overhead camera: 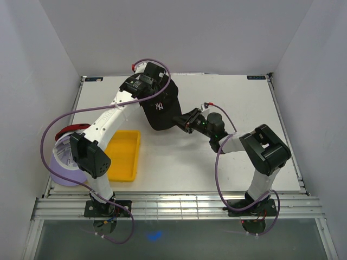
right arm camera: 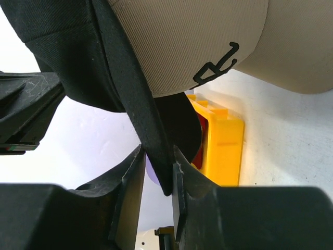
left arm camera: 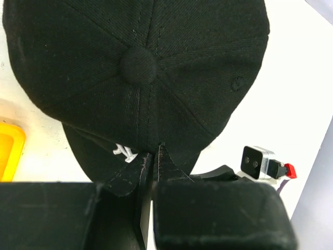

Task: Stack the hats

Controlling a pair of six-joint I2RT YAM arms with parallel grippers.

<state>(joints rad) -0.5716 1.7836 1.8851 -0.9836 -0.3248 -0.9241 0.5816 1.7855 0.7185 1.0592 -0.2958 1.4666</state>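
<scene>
A black cap with a white NY logo [overhead camera: 161, 110] is held over the table's middle back. My left gripper [overhead camera: 153, 97] is shut on its front by the logo; in the left wrist view the crown [left arm camera: 140, 67] fills the frame and the gripper [left arm camera: 151, 159] pinches the fabric. My right gripper [overhead camera: 179, 122] is closing on the cap's lower edge [right arm camera: 156, 151], seen between its fingers [right arm camera: 157, 169]. A tan cap [right arm camera: 208, 41] sits right beneath the black one. A lavender cap [overhead camera: 66, 169] and a dark red cap [overhead camera: 72, 129] lie at the left, partly hidden by my left arm.
A yellow tray [overhead camera: 123, 154] lies left of centre, beside my left arm; it also shows in the right wrist view [right arm camera: 225, 140]. White walls enclose the table on three sides. Purple cables loop from both arms.
</scene>
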